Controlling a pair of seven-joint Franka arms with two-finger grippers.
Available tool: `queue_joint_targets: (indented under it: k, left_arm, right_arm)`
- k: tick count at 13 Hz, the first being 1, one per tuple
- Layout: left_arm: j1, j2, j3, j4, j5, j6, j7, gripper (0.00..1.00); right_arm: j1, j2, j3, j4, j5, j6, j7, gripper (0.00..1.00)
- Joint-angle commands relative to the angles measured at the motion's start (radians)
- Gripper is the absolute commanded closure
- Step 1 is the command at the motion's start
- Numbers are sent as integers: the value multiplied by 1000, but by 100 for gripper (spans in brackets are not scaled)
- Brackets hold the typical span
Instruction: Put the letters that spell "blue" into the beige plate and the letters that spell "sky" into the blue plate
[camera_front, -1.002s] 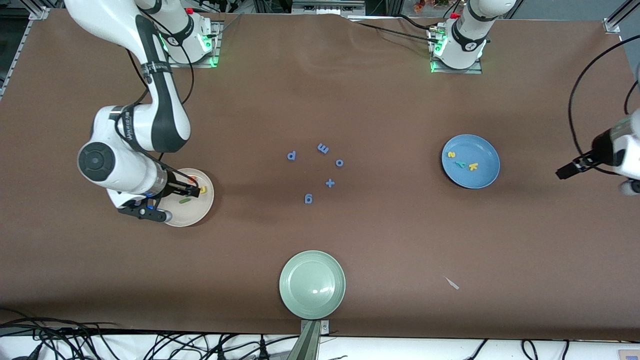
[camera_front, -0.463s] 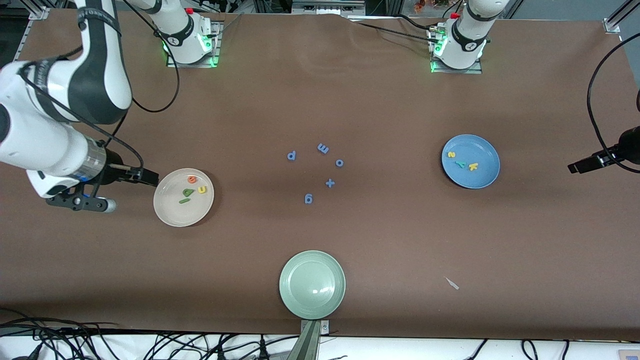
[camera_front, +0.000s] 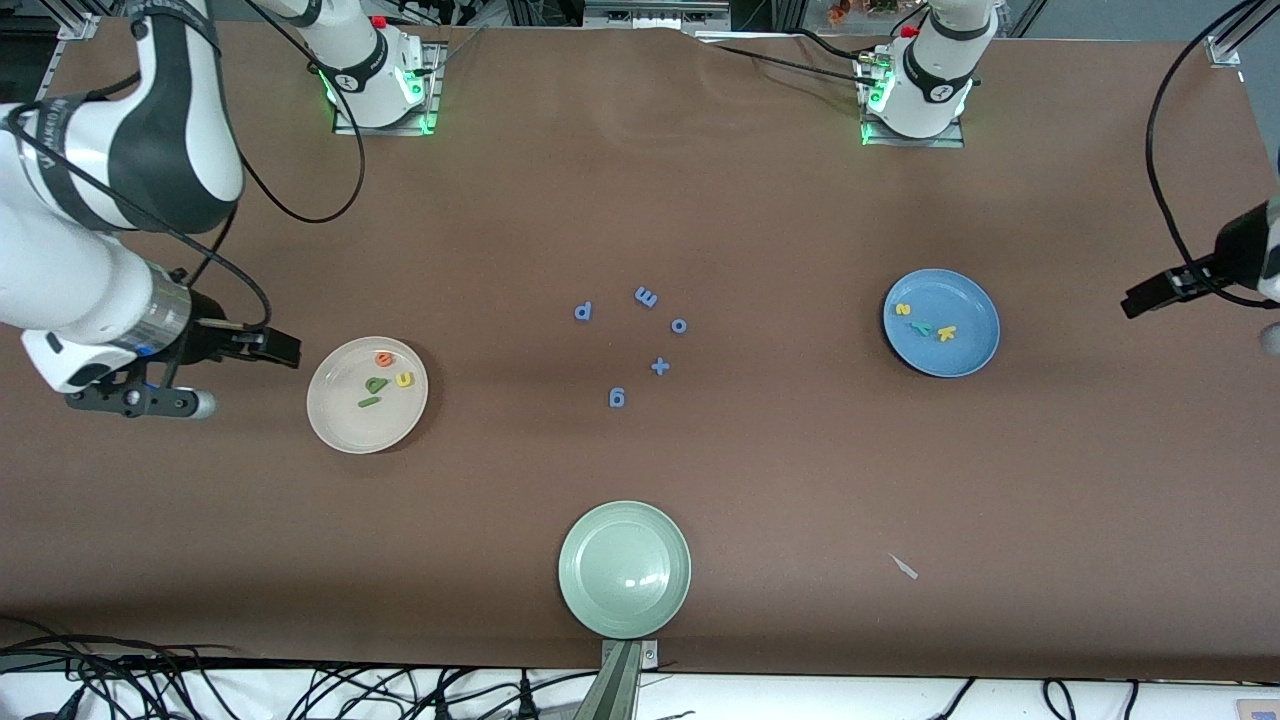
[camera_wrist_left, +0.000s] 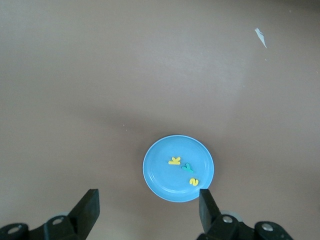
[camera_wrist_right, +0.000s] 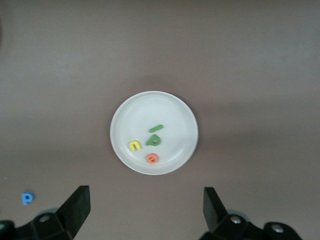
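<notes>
Right arm is bent out over the table's right-arm end; right gripper (camera_front: 285, 347) is held over bare brown cloth just beside the round cream-beige plate (camera_front: 340, 425), at its 9 o'clock in the front view. Left arm is folded at the table's left-arm end; left gripper (camera_front: 1135, 303) is held over bare cloth, well apart from the round medium-blue plate (camera_front: 968, 357), at its 3 o'clock.

Olive-green b (camera_front: 376, 385), dark green stick l (camera_front: 368, 402), yellow u (camera_front: 404, 379) and orange e (camera_front: 384, 359) are seen in the beige plate. Yellow s (camera_front: 903, 310), teal y (camera_front: 923, 328) and yellow k (camera_front: 946, 333) are seen in the blue plate.

Blue foam letters and plus sign (camera_front: 659, 366) are scattered mid-table; pale green plate (camera_front: 624, 569) is seen at their 6 o'clock. Nothing is blocked.

Both grippers' fingers are spread wide; nothing is held or touched.
</notes>
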Motion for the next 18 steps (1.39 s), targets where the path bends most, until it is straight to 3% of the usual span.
queue_joint_targets:
  k: [1, 4, 9, 18]
  left_arm:
    - [-136, -54, 117, -26, -60, -15, 35, 11]
    - [-285, -88, 249, -26, -60, -47, 84, 9]
    - [-494, -108, 475, -22, -99, -76, 159, 8]
    - [-516, -85, 469, -6, -96, -92, 155, 1]
  right_arm:
    - [-137, -200, 148, -178, -58, 10, 3, 0]
    - [-214, -256, 204, -189, -57, -31, 0, 0]
    - [-216, -230, 199, -158, -42, -49, 3, 0]
    - [-182, -227, 212, -128, -68, -203, -16, 0]
